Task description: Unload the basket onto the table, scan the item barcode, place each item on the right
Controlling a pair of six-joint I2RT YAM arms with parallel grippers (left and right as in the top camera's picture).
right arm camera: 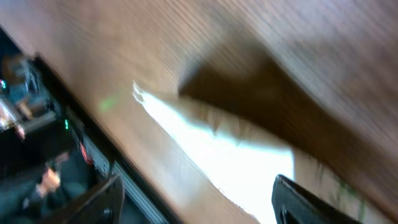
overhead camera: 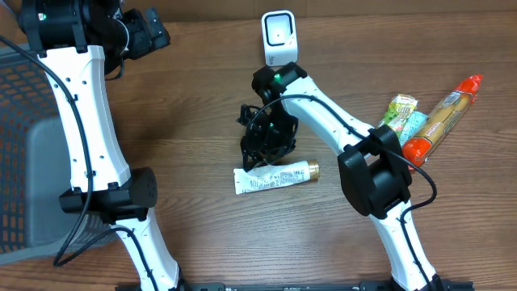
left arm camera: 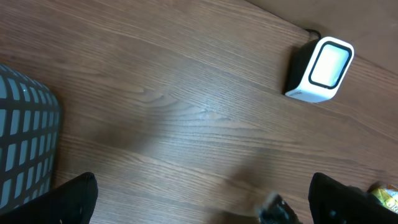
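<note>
The item, a white tube [overhead camera: 271,178] with a gold cap, lies flat at the table's middle. My right gripper [overhead camera: 260,147] hangs just behind and above it, pointing down. In the blurred right wrist view the tube [right arm camera: 217,155] lies on the wood below my right gripper [right arm camera: 205,202], whose fingers [right arm camera: 311,199] stand wide apart and open. The white barcode scanner [overhead camera: 279,36] stands upright at the back centre. My left gripper [overhead camera: 149,34] is at the back left, open and empty, and the scanner [left arm camera: 320,70] shows at the upper right of its view.
A grey mesh basket [overhead camera: 16,121] fills the left edge and shows as basket [left arm camera: 25,143] in the left wrist view. Green snack packets [overhead camera: 401,113] and a long orange-red package [overhead camera: 440,121] lie at the right. The right arm's cable loops near the tube.
</note>
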